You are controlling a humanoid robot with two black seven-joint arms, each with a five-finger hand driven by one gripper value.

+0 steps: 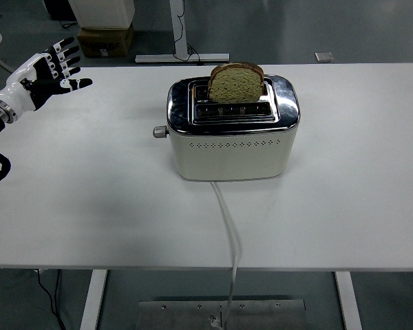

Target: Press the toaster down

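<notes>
A cream and chrome toaster point(232, 137) stands in the middle of the white table point(89, 206). A slice of brown bread point(236, 82) sticks up out of its far slot. The near slot looks empty. The toaster's lever knob point(159, 131) juts out of its left end, high up. My left hand point(51, 69) hovers over the table's far left part, well to the left of the toaster. Its fingers are spread and hold nothing. My right hand is out of view.
The toaster's white cord point(228, 234) runs from its front over the table's near edge. A cardboard box point(104, 40) and table legs stand on the floor beyond the far edge.
</notes>
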